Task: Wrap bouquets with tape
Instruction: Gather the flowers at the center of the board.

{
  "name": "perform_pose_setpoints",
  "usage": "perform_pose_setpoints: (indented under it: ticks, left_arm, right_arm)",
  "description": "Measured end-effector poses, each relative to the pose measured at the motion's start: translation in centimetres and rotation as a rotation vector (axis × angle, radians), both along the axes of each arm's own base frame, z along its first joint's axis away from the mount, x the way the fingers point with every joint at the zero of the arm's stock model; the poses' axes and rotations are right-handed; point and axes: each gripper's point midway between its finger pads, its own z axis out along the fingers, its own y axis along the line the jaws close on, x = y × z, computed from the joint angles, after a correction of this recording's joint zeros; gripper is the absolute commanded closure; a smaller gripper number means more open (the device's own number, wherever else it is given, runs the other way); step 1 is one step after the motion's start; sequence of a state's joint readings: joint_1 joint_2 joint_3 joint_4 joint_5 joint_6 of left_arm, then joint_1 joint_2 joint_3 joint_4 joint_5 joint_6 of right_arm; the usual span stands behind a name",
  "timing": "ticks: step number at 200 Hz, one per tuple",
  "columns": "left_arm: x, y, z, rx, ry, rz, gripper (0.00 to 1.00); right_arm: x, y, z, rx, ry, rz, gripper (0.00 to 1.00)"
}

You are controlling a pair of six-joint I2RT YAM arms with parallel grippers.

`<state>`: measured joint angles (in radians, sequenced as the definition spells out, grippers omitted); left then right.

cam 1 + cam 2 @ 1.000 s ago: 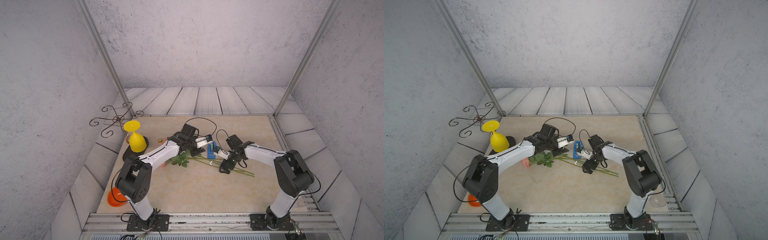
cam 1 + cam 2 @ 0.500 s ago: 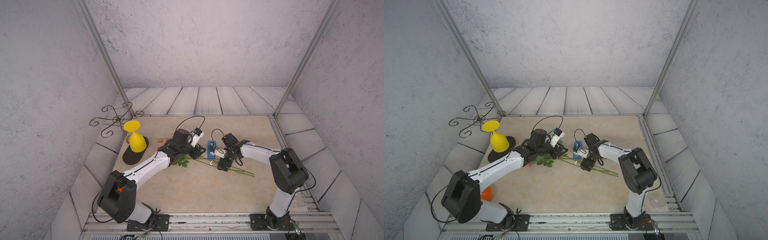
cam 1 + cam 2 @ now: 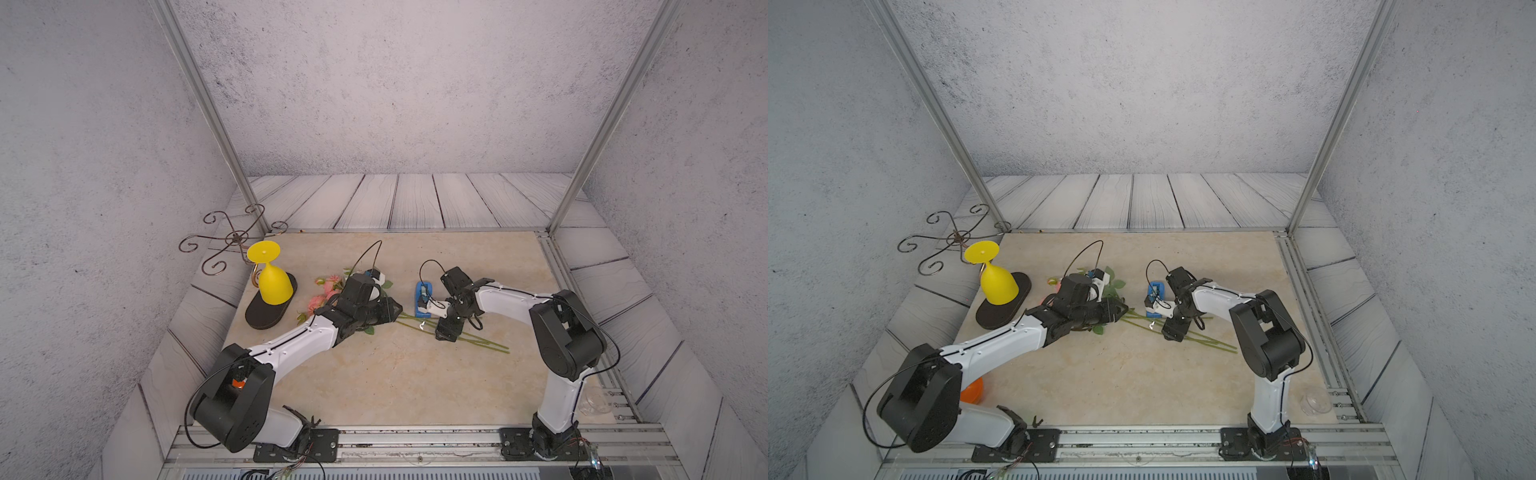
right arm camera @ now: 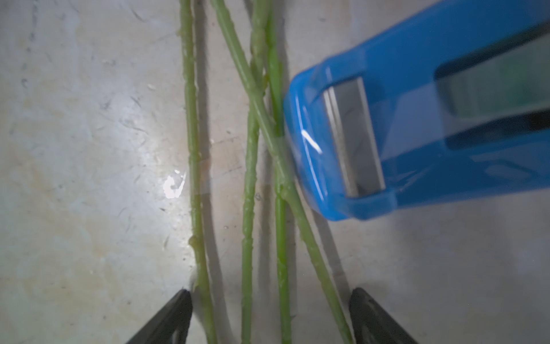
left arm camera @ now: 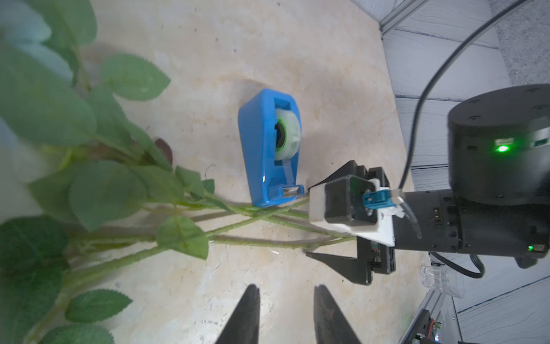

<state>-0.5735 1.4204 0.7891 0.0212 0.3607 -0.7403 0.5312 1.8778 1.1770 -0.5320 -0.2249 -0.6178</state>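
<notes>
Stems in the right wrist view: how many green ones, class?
4: lone stem, middle stem, straight stem beside it, diagonal stem crossing both by the blue dispenser.

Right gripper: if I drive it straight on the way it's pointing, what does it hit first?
The right gripper points down at the bouquet's thin green stems, lying between its open jaws; it would probably meet them, then the beige tabletop beneath. The blue plastic tape dispenser looks just off line.

No legible text, label, brand name, number or sign appears in any view.
</notes>
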Motion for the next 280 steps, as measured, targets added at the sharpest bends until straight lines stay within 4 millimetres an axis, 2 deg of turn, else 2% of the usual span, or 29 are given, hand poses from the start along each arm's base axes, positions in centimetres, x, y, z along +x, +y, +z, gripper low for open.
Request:
perform_pose_setpoints:
  ticks: [15, 30, 42, 85, 89, 96, 105, 137, 175, 228, 262, 280]
  left_arm:
    - [-0.4, 0.4, -1.2, -0.011, 0.055, 0.043, 0.69]
    - [-0.8, 0.6, -2.3, -0.014, 0.113, 0.085, 0.72]
    - [-0.8, 0.5, -3.0, -0.023, 0.150, 0.115, 0.72]
    - [-2.3, -1.2, -5.7, -0.031, 0.236, 0.165, 0.67]
    - [-2.3, -1.4, -5.9, -0.034, 0.243, 0.168, 0.67]
    - [-2.3, -1.7, -6.3, -0.044, 0.261, 0.180, 0.67]
    - [-2.2, -1.9, -7.0, -0.058, 0.288, 0.205, 0.67]
    - [-2.4, -2.6, -9.1, -0.061, 0.354, 0.272, 0.69]
    - [-1.5, -4.2, -10.1, -0.092, 0.356, 0.305, 0.71]
    - [1.6, -6.5, -8.4, -0.203, 0.262, 0.317, 0.76]
    - [1.1, -7.7, -9.0, -0.215, 0.254, 0.289, 0.79]
    - [0.6, -7.4, -8.6, -0.195, 0.267, 0.301, 0.81]
  right_arm:
    - [0.1, 0.1, 0.0, 0.000, 0.000, 0.003, 0.29]
    - [0.1, 0.1, 0.0, -0.002, 0.000, 0.005, 0.40]
    - [0.0, 0.0, -0.1, -0.004, 0.003, 0.010, 0.40]
    - [0.4, 0.2, -0.1, -0.005, 0.001, 0.018, 0.53]
    - [0.4, 0.2, -0.1, -0.006, 0.002, 0.017, 0.57]
    - [0.4, 0.2, -0.1, -0.006, 0.001, 0.018, 0.58]
    - [0.4, 0.2, -0.1, -0.006, -0.001, 0.024, 0.66]
    - [0.3, 0.3, -0.1, -0.005, 0.006, 0.020, 0.67]
    - [0.3, 0.3, -0.1, -0.005, 0.006, 0.021, 0.67]
    - [0.3, 0.3, -0.1, -0.004, 0.006, 0.020, 0.67]
    - [0.4, 0.3, -0.1, -0.004, 0.005, 0.019, 0.68]
    - [0.4, 0.2, -0.1, -0.004, 0.006, 0.017, 0.68]
